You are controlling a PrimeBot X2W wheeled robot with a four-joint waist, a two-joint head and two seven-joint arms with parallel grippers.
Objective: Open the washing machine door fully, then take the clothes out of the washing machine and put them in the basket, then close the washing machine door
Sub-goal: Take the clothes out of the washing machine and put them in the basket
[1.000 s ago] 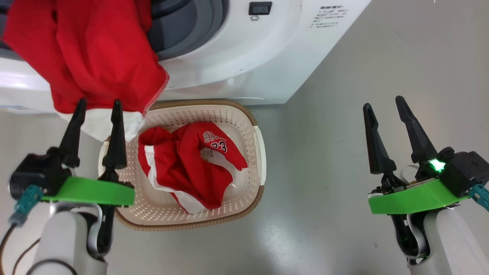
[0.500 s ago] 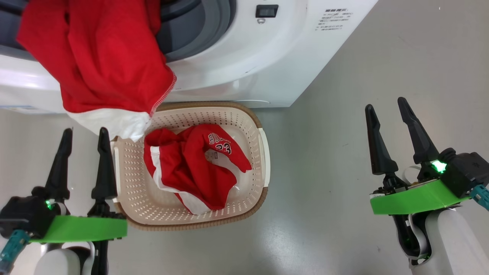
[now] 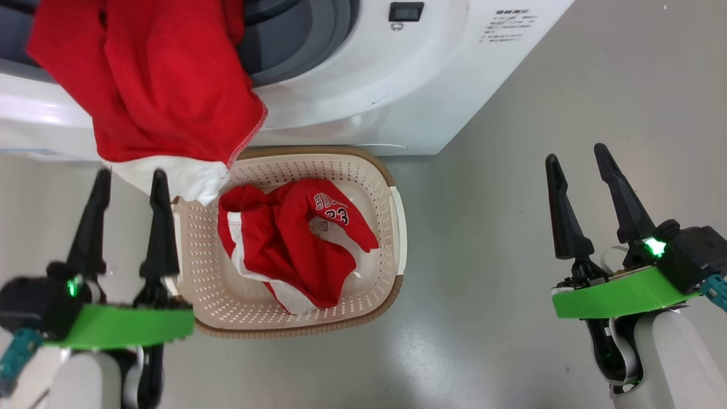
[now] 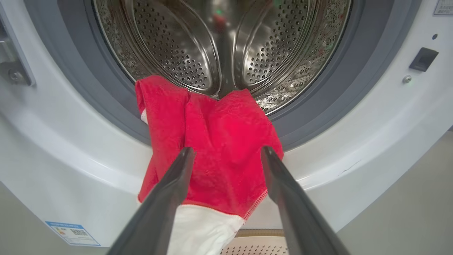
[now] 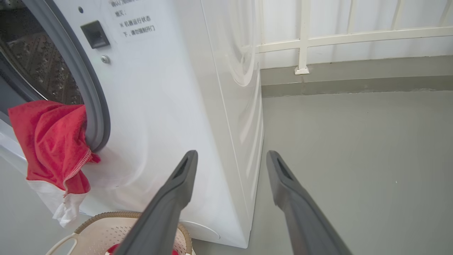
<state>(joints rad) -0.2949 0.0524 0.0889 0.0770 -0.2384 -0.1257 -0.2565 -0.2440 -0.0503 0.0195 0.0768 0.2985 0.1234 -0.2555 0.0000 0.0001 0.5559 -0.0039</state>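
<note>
The white washing machine stands with its steel drum exposed; the washing machine door is out of view. One piece of the clothes, a red garment with a white hem, hangs from the drum opening over the front panel, and it shows as the red garment in the left wrist view. Below it sits the cream basket, holding a second red garment with a number print. My left gripper is open, its tips just below the white hem and holding nothing. Far right, my right gripper is open over bare floor.
Grey floor spreads to the right of the machine and basket. A white railing on a low kerb runs behind the machine's right side. The basket rim lies close against the machine's base.
My left gripper drew back down and left, away from the hanging garment, then rose slightly. The camera has shifted a little. The right gripper stayed put.
</note>
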